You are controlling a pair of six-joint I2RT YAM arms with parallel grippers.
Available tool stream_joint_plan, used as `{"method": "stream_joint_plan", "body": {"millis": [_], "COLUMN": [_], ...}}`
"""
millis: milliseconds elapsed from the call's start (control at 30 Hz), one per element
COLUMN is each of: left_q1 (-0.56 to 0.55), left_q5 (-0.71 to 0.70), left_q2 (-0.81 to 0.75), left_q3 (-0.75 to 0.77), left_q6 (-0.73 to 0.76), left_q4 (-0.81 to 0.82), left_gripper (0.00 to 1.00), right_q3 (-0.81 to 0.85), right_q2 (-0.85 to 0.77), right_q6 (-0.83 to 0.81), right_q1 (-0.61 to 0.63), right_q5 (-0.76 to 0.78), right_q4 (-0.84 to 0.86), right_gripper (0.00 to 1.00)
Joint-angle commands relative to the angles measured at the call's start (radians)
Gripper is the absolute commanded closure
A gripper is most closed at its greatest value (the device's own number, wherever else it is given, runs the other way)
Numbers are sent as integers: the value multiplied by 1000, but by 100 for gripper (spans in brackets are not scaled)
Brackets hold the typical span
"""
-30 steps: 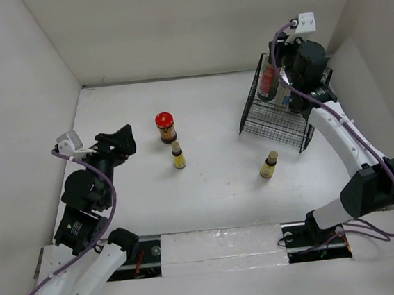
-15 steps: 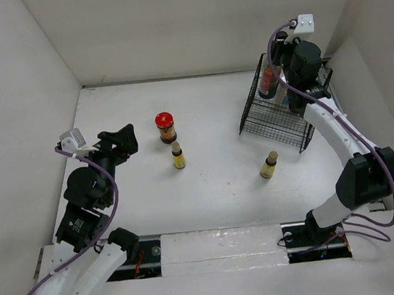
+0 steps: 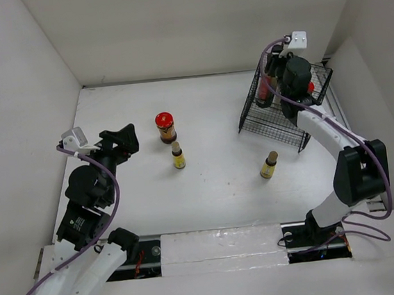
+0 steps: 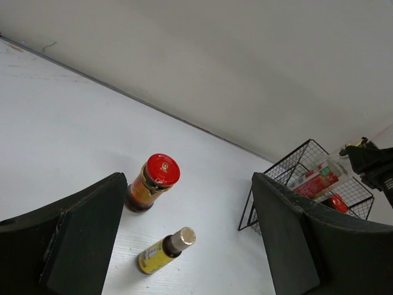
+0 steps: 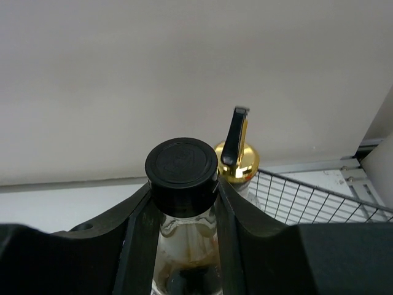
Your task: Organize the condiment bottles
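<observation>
A red-lidded dark jar (image 3: pixel 165 126) and a small brown-capped yellow bottle (image 3: pixel 177 155) stand mid-table; both show in the left wrist view, the jar (image 4: pixel 153 181) and the bottle (image 4: pixel 163 251). A second yellow bottle (image 3: pixel 268 165) stands nearer the right. My left gripper (image 3: pixel 123 137) is open and empty, left of the jar (image 4: pixel 187 184). My right gripper (image 3: pixel 274 88) is shut on a black-capped, reddish-labelled clear jar (image 5: pixel 182 169) over the black wire basket (image 3: pixel 278 122). The gold-spouted bottle (image 5: pixel 236 163) stands just behind it. A red-lidded jar (image 4: pixel 334 201) is in the basket. The silver-capped shaker is hidden.
The basket stands at the back right by the right wall, its open wire rim (image 4: pixel 276 178) facing the table's middle. White walls close the table at the back and on both sides.
My right gripper has moved down a little over the basket with the jar in it. My left gripper has barely moved. The bottles on the table have not moved.
</observation>
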Motion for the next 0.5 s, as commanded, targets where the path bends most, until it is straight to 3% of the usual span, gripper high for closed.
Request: {"method": "stream_joint_plan", "body": {"millis": [0,367,467], "left_q1": [-3,-3,-3], "left_q5": [6,15,15], "left_q2": [3,-6,-6], "left_q3": [8,8,8], "left_q6": [13,13,13], "left_q4": [43,43,43], "left_gripper": [21,21,21], "right_q3": [-8,-103,-112], "right_q2": [5,45,45], "right_q6": [44,99,110], "right_q1": [12,12,12], "right_q5": [28,10,-3], "right_q4": [197,187,177], "right_gripper": [84,74,64]}}
